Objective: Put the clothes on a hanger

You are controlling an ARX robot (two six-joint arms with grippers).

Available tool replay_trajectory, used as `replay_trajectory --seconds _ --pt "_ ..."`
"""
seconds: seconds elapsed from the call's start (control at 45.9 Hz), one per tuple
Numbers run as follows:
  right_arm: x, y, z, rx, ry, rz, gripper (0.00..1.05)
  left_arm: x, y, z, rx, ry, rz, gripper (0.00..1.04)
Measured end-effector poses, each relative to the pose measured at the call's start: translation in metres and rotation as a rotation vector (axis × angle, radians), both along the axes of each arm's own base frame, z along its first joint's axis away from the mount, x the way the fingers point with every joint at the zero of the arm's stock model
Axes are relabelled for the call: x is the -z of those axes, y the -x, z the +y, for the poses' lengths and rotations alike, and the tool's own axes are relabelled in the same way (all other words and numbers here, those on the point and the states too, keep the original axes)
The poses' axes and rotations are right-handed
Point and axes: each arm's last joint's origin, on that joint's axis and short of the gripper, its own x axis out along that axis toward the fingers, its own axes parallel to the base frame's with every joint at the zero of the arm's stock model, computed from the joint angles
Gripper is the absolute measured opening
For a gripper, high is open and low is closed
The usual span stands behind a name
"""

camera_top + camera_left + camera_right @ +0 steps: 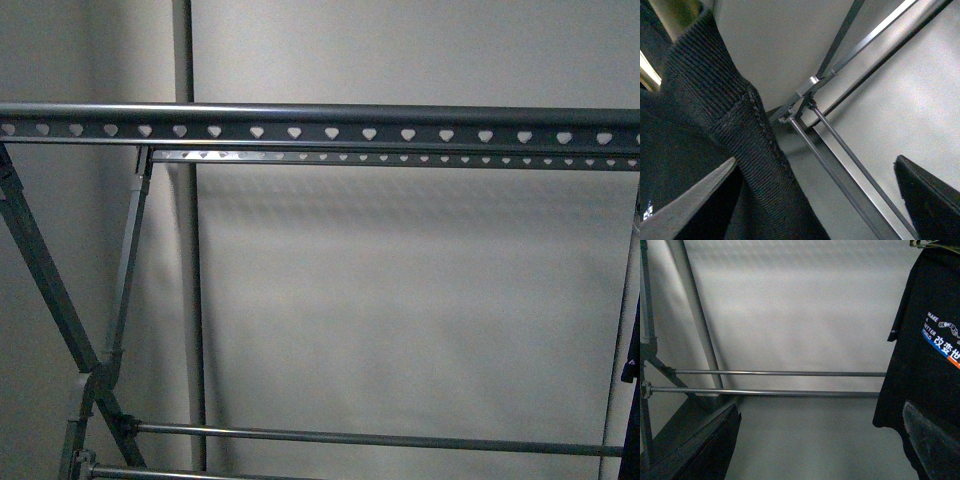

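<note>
While neither arm shows in the front view, the hanger [330, 128], a grey metal rack punched with heart-shaped holes, spans that view with its long axis level from side to side and bare wall [400, 300] below it. Left gripper [815, 162] has its fingers [690, 200] spread wide. A dark ribbed garment band [730, 115] rests against one finger and does not look clamped. Beyond those fingertips the rack's thin lower rods [840, 165] slant away. Right gripper [821, 407] is likewise spread, with nothing between its fingers. A black printed T-shirt [930, 355] hangs just beside one of them, and the lower rods cross ahead of the tips. Left arm seems nearer the cloth, and the open room lies under the rail
</note>
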Motion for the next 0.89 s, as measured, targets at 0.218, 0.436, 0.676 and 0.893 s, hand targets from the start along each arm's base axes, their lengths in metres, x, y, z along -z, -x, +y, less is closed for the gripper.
replay_trajectory --seconds 0.218,0.436,0.676,0.893 --pt "0.000 0.000 0.000 0.000 0.000 0.000 0.97 0.006 -0.014 0.011 -0.028 0.012 0.048 0.42" --pt "0.000 0.000 0.000 0.000 0.000 0.000 0.97 0.023 0.010 0.003 0.141 0.074 0.114 0.04" --pt "0.000 0.000 0.000 0.000 0.000 0.000 0.97 0.018 0.082 -0.051 0.956 0.001 0.224 0.04" --pt "0.000 0.000 0.000 0.000 0.000 0.000 0.97 -0.003 0.051 -0.059 1.309 -0.515 0.400 0.04"
